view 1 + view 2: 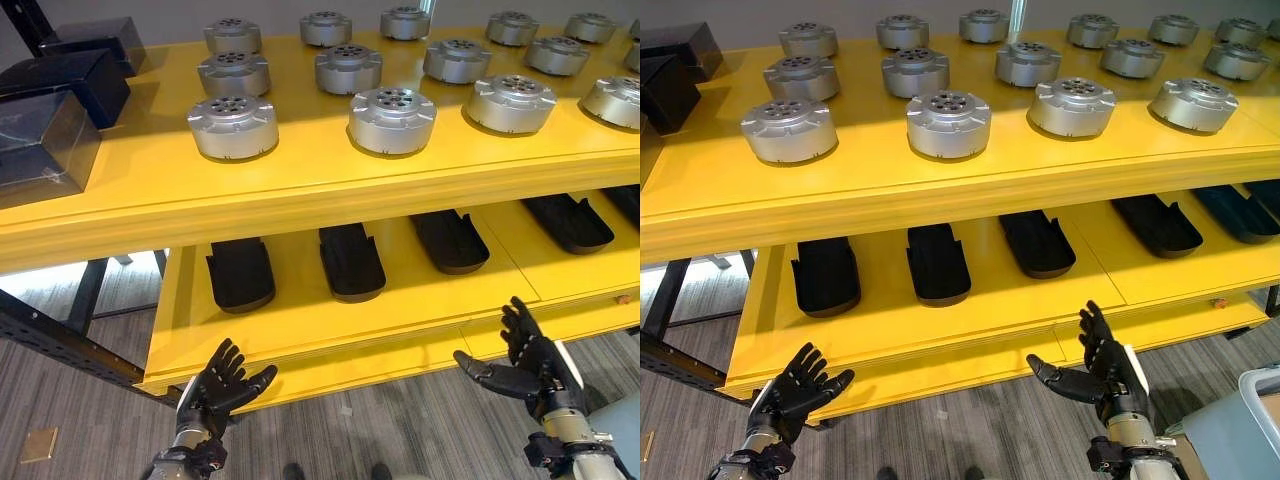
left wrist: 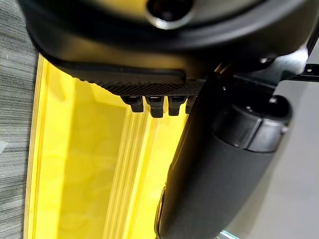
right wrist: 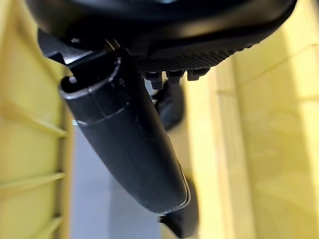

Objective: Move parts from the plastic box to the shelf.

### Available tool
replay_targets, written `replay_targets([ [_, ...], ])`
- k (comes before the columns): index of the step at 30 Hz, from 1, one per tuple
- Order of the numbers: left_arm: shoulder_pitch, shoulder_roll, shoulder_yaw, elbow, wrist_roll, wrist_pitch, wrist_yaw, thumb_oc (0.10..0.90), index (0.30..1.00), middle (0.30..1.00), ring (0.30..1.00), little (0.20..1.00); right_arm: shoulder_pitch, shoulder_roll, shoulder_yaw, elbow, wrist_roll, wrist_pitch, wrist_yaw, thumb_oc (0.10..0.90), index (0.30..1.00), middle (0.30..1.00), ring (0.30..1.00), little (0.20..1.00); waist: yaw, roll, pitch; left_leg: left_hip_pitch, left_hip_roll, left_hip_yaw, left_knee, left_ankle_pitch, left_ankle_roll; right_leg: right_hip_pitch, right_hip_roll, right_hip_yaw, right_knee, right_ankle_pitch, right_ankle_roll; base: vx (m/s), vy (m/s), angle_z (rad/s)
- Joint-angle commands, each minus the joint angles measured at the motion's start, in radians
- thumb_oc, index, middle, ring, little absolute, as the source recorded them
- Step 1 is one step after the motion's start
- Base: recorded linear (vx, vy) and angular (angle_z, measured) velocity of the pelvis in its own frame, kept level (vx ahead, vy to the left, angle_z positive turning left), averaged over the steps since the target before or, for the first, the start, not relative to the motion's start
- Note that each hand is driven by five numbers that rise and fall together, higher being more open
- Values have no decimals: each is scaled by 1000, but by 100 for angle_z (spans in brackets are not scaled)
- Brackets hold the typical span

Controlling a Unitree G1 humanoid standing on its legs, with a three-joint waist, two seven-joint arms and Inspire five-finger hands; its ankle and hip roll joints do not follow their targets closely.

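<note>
Several round silver metal parts (image 1: pixel 392 120) stand in rows on the yellow shelf's upper level (image 1: pixel 300 175). On its lower level (image 1: pixel 300 325) several black oblong parts (image 1: pixel 351 262) lie side by side. My left hand (image 1: pixel 222 385) hovers open and empty just in front of the lower level's front edge, at its left end. My right hand (image 1: pixel 530 365) is open and empty too, off the same edge further right, thumb pointing left. In the right wrist view the thumb (image 3: pixel 129 139) sticks out towards a black part (image 3: pixel 172 107). A corner of the grey-blue plastic box (image 1: pixel 1245 425) shows at the lower right.
Dark glossy boxes (image 1: pixel 60 100) sit at the upper level's left end. A black perforated frame rail (image 1: pixel 50 335) runs under the shelf at the left. Grey striped floor (image 1: pixel 400 430) lies between my hands.
</note>
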Motion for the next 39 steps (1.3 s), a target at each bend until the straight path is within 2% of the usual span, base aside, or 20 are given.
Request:
replay_targets([
  [1, -48, 44, -35, -15, -17, 5, -57, 900, 1000, 1000, 1000, 1000, -63, -9, -43, -80, 35, -76, 6, 900, 1000, 1000, 1000, 1000, -12, -26, -18, 92, 81, 13, -1, -87, -42, -43, -75, -111, 5, 56, 79, 0, 0, 0],
  [12, -42, 50, -49, -15, -23, 27, -53, 900, 1000, 1000, 1000, 1000, -61, -15, -28, -76, 32, -65, -2, 900, 1000, 1000, 1000, 1000, -11, -25, -19, 95, 82, 14, -1, -87, -42, -40, -74, -113, 5, 56, 77, 0, 0, 0],
  [16, -44, 50, -52, -17, -23, 31, -48, 900, 1000, 1000, 1000, 1000, -66, -28, -24, -85, -89, -122, -36, 900, 1000, 1000, 1000, 1000, -9, -25, -19, 96, 81, 12, -1, -87, -41, -38, -74, -114, 5, 55, 77, 0, 0, 0],
  [19, -45, 54, -54, -16, -26, 27, -52, 900, 1000, 1000, 1000, 1000, -73, -48, -27, -109, -134, -147, -49, 900, 1000, 1000, 1000, 1000, -6, -25, -20, 96, 81, 9, -1, -88, -41, -38, -74, -117, 5, 56, 78, 0, 0, 0],
  [26, -38, 54, -52, -18, -20, 24, -56, 900, 1000, 1000, 1000, 1000, -79, -59, -24, -111, -84, -105, -50, 900, 1000, 1000, 1000, 1000, 1, -28, -19, 93, 83, 6, -1, -87, -43, -38, -74, -122, 5, 55, 79, 0, 0, 0],
  [31, -39, 57, -44, -13, -20, 36, -64, 900, 1000, 1000, 1000, 1000, -76, -72, -21, -120, -135, -133, -26, 900, 1000, 1000, 1000, 1000, 2, -29, -20, 93, 84, 6, -1, -87, -43, -39, -75, -123, 5, 54, 79, 0, 0, 0],
  [34, -35, 54, -44, -14, -18, 40, -56, 900, 1000, 1000, 1000, 1000, -77, -66, -21, -107, -35, -127, -26, 900, 1000, 1000, 1000, 1000, 3, -30, -20, 94, 86, 7, -1, -85, -44, -37, -73, -124, 5, 53, 77, 0, 0, 0],
  [37, -32, 47, -41, -4, -18, 38, -63, 900, 1000, 1000, 1000, 1000, -70, -30, -28, -94, 137, -103, 62, 900, 1000, 1000, 1000, 1000, -1, -28, -21, 96, 88, 10, -1, -85, -43, -37, -73, -124, 5, 53, 75, 0, 0, 0],
  [39, -30, 48, -41, -5, -19, 39, -62, 900, 1000, 1000, 1000, 1000, -66, -17, -29, -94, 165, -94, 77, 900, 1000, 1000, 1000, 1000, -3, -27, -21, 97, 88, 10, -1, -85, -43, -37, -73, -123, 5, 52, 75, 0, 0, 0],
])
